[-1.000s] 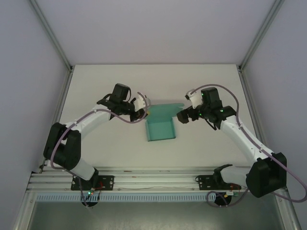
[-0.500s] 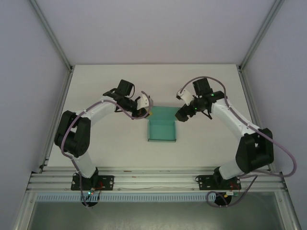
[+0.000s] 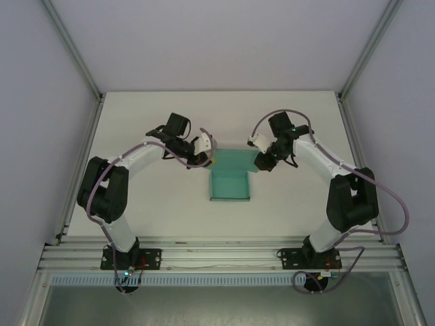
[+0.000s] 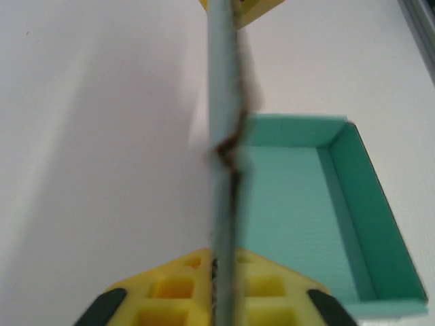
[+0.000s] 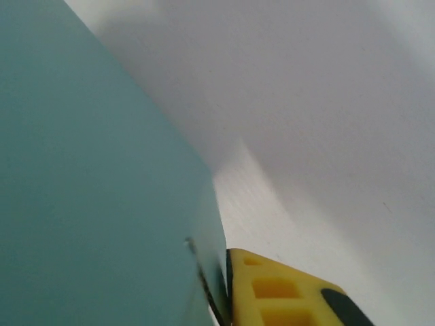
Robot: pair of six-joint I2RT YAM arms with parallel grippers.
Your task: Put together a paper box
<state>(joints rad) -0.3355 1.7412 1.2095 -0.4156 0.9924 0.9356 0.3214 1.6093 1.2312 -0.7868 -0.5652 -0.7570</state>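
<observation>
Since the lid has to fold over squarely, I have one arm on each end of it. In the top view the paper box [image 3: 230, 185] sits near the middle of the worktop [image 3: 306, 122], an open teal tray with its lid flap raised along the 12 o'clock edge. The left gripper [image 3: 208, 160] meets that flap at the box's 10 o'clock corner and the right gripper [image 3: 257, 163] at the 2 o'clock corner. I judge that keeps the card from twisting as it bends.

In the left wrist view, the flap runs edge-on from 12 to 6 o'clock. The yellow fingers [image 4: 173, 292] sit on either side of it at 6 o'clock, so this gripper is clamped on the paper box. The tray [image 4: 292, 204] lies toward 3 o'clock with its walls up and nothing inside.

In the right wrist view, the card [image 5: 88, 170] covers everything from 9 o'clock inward. One yellow finger [image 5: 285, 292] lies flat against its edge near 5 o'clock. The other finger is behind the card, so I cannot tell whether this gripper has closed on the flap or only rests against it.

I judge the lid fold is the step in hand, and the thin card could crease if the two ends move unevenly.
</observation>
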